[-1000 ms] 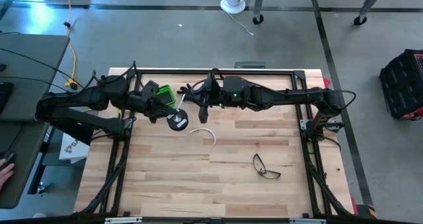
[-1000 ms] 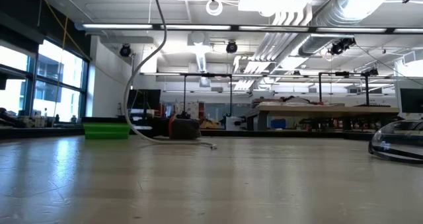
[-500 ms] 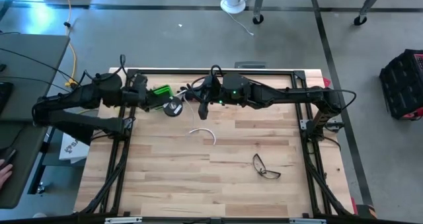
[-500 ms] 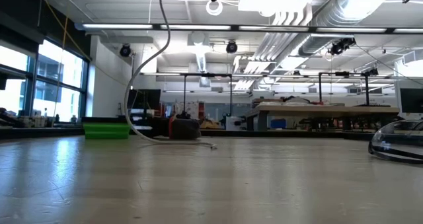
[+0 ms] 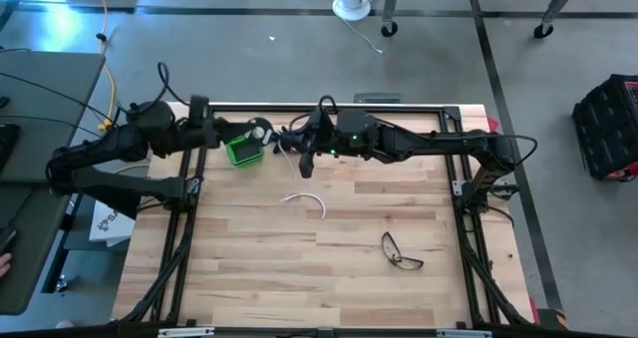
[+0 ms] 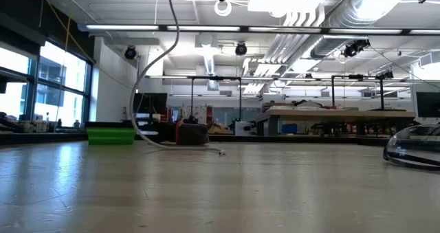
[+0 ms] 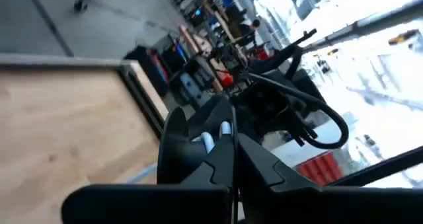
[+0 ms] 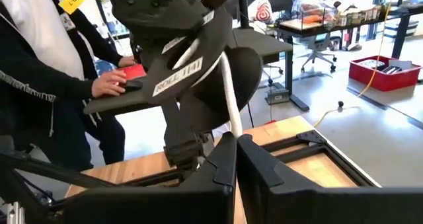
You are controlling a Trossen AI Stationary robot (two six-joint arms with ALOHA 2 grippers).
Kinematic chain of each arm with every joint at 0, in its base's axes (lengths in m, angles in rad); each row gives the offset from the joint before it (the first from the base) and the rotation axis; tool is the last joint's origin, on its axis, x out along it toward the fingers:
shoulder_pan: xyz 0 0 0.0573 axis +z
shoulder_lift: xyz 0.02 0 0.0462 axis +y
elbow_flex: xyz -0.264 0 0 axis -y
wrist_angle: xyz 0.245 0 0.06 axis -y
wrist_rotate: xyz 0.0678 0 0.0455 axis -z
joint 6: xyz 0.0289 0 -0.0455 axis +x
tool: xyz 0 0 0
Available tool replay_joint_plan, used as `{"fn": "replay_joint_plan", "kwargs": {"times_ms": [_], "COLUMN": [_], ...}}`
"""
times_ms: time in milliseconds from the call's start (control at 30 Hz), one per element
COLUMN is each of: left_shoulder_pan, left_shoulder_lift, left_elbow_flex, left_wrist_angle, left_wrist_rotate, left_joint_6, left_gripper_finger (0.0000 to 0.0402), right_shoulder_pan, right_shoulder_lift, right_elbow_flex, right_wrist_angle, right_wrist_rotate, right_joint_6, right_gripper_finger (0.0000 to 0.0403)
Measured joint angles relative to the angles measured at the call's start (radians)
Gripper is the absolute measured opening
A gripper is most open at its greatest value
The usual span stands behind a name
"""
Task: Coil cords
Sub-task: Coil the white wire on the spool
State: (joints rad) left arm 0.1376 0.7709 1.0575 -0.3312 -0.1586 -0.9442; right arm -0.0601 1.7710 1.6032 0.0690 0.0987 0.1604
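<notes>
The left jaws [image 5: 249,135] were clamped on the black reel [image 5: 261,133]. At three o'clock, the right jaws [image 5: 302,149] pinched the white cord [image 5: 310,199], whose tail lay at five o'clock on the bench [image 5: 299,268]. A hard pull could slip the cord free.

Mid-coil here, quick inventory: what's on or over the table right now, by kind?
White cord: 1
Black reel: 1
Green box: 1
Eyeglasses: 1
Grippers: 2, left gripper shut on the reel, right gripper shut on the cord
Dark object with a bit of red: 1
Total: 7
</notes>
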Motion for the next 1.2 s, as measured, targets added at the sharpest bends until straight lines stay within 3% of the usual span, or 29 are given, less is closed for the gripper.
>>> {"fn": "replay_joint_plan", "kwargs": {"times_ms": [200,500,867,1000,1200], "left_shoulder_pan": [0.001,0.001,0.000,0.000,0.000], "left_shoulder_lift": [0.024,0.069,0.037,0.039,0.065], "left_elbow_flex": [0.057,0.059,0.059,0.059,0.059], "left_wrist_angle": [-0.010,0.142,0.226,0.243,0.393], "left_wrist_rotate": [-0.072,-0.045,-0.028,-0.017,-0.004], "left_joint_6": [0.200,0.458,0.580,0.572,0.571], "left_gripper_finger": [0.0000,0.0000,0.0000,0.0000,0.0000], "right_shoulder_pan": [0.000,0.001,0.013,0.023,0.028], "right_shoulder_lift": [0.000,-0.001,-0.132,-0.186,-0.188], "right_elbow_flex": [0.000,0.000,0.001,0.002,0.001], "right_wrist_angle": [0.040,0.094,0.090,-0.037,-0.209], "right_wrist_rotate": [-0.008,-0.025,-0.053,-0.022,0.073], "right_joint_6": [0.045,0.101,0.037,0.017,0.022], "right_gripper_finger": [0.0001,0.0001,0.0006,0.0050,0.0169]}}
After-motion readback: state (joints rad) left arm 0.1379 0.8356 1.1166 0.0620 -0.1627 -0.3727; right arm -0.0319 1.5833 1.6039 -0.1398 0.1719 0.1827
